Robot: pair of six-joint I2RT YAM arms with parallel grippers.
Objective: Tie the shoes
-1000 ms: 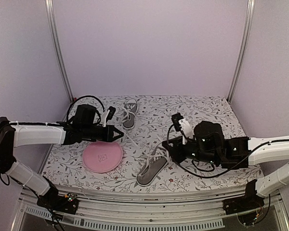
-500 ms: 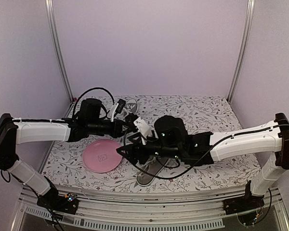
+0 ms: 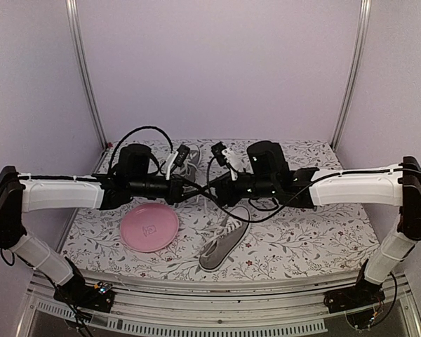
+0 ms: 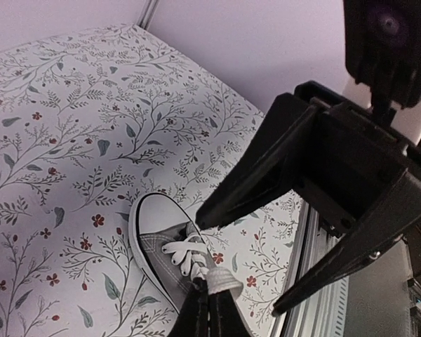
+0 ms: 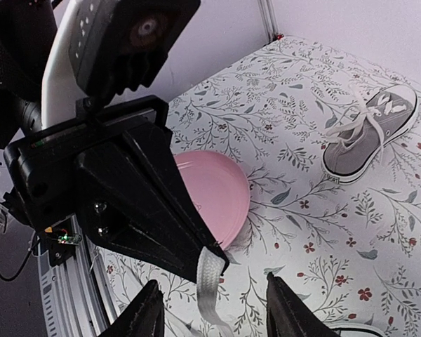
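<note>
Two grey shoes with white laces lie on the floral table. The near shoe (image 3: 223, 247) (image 4: 156, 246) lies at the front centre. The far shoe (image 3: 190, 159) (image 5: 372, 130) is at the back, partly hidden by the left arm. My left gripper (image 3: 196, 191) (image 4: 208, 310) hangs above the near shoe, shut on the end of its white lace (image 4: 224, 283) (image 5: 209, 279). My right gripper (image 3: 210, 187) (image 5: 214, 310) faces it tip to tip and stands open. The hanging lace end lies between its fingers (image 5: 149, 312), touching neither.
A round pink plate (image 3: 149, 228) (image 5: 222, 191) lies left of the near shoe, below the left gripper. The table's metal front rail (image 4: 321, 261) runs close by the near shoe. Both arms cross the middle of the table, with cables looping above them.
The right arm swung from the near right to the table's centre, and its gripper opened around the lace end. The left gripper moved right and stayed shut on the lace.
</note>
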